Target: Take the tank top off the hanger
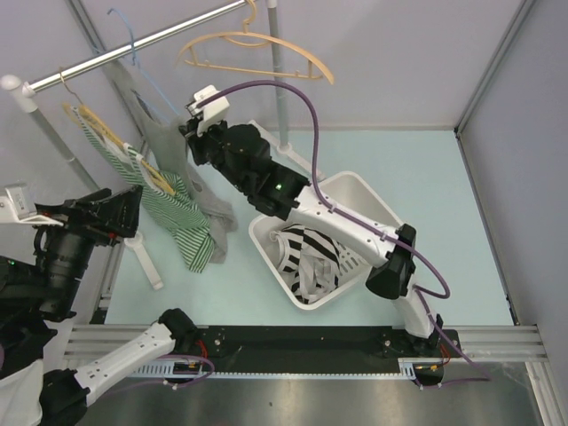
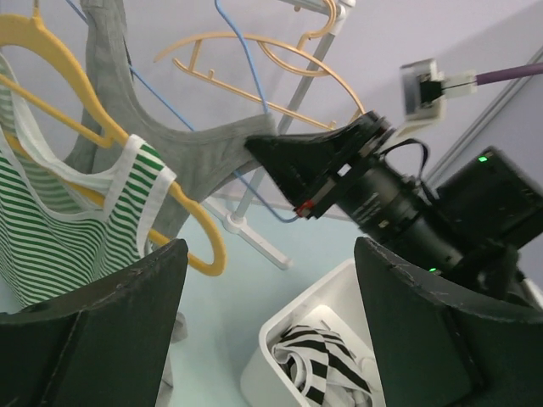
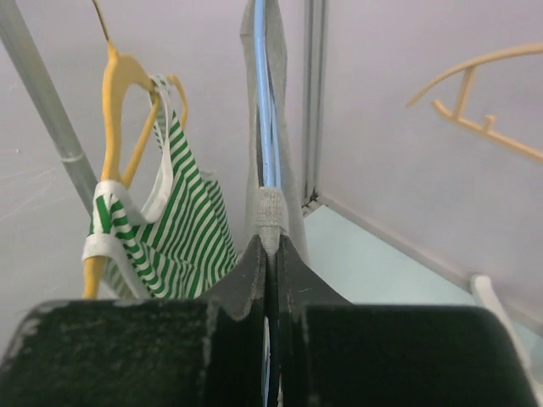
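Observation:
A grey tank top (image 1: 211,202) hangs on a thin blue wire hanger (image 1: 135,46) from the metal rail. It also shows in the left wrist view (image 2: 182,161). My right gripper (image 1: 190,133) is shut on the grey strap (image 3: 269,212) where it lies over the blue hanger (image 3: 265,127). The wire runs down between the jaws. In the left wrist view the right gripper's tip (image 2: 256,146) pinches the top's edge. My left gripper (image 1: 133,209) is open and empty at the left, its fingers (image 2: 110,331) wide apart and well short of the clothes.
A green-striped tank top (image 1: 177,213) hangs on a yellow hanger (image 2: 51,93) just left of the grey one. An empty plastic hanger (image 1: 257,53) hangs further right on the rail (image 1: 98,62). A white bin (image 1: 359,188) holds black-and-white striped clothes (image 1: 306,253).

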Controlling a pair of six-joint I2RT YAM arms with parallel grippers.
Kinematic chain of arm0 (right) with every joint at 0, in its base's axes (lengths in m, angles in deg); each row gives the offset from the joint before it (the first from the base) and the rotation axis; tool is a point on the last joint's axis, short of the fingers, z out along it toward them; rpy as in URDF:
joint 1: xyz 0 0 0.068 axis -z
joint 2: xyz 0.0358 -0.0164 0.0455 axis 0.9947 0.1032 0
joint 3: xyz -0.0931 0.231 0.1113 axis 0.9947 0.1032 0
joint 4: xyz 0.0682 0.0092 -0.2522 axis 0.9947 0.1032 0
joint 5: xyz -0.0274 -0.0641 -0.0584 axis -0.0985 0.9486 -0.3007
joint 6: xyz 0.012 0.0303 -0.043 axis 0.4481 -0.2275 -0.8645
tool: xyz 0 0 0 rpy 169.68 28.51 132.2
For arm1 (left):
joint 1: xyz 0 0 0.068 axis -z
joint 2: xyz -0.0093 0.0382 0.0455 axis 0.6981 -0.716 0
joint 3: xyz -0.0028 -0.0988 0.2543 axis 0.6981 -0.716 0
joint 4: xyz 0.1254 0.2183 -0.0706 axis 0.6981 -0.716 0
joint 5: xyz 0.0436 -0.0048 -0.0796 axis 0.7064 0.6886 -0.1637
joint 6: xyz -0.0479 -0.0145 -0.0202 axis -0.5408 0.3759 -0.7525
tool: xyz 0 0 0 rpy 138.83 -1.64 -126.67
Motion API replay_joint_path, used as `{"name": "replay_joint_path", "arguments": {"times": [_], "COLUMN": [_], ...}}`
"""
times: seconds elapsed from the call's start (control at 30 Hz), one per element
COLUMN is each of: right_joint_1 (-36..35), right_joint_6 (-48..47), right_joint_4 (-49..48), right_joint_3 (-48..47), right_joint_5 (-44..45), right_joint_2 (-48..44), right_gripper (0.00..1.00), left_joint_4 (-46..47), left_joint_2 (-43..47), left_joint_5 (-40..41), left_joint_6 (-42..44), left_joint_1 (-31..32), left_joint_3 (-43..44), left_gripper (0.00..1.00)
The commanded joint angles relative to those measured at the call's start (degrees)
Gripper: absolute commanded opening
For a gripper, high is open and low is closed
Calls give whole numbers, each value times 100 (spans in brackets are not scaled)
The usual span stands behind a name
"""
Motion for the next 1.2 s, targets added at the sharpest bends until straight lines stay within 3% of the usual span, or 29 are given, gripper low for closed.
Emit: {"name": "replay_joint_path", "arguments": {"times": [0.0,0.23,0.47,0.7,0.83,0.97,1.17], "right_joint_1": [13,-57,-48,84,180,224,286], "right_joint_6": [-304,-330,-365,-181,-5,92,179], "right_joint_4": [-1010,-1291,-1643,-1310,-984,-721,-361], "right_joint_3": [477,2049,3545,4364,4698,5050,5454], "right_joint_5": [311,355,408,92,-171,-391,-681], "right_joint_2": [-994,-2040,-3103,-3947,-4352,-4730,-5178], "right_gripper": [0,0,0,0,0,0,0], "left_joint_4": [157,289,272,175,17,-54,333], "left_joint_2": [-281,-1037,-2074,-3067,-3568,-3964,-4078], "left_joint_5": [-276,-733,-698,-584,-1153,-1532,-2271], "left_joint_6": [-95,142,134,414,336,239,292], "left_joint_1": [17,17,8,-9,-254,-457,-536], "left_joint_3": [204,826,1583,2751,3594,3869,3562], "left_gripper": [85,87,89,90,93,94,94]}}
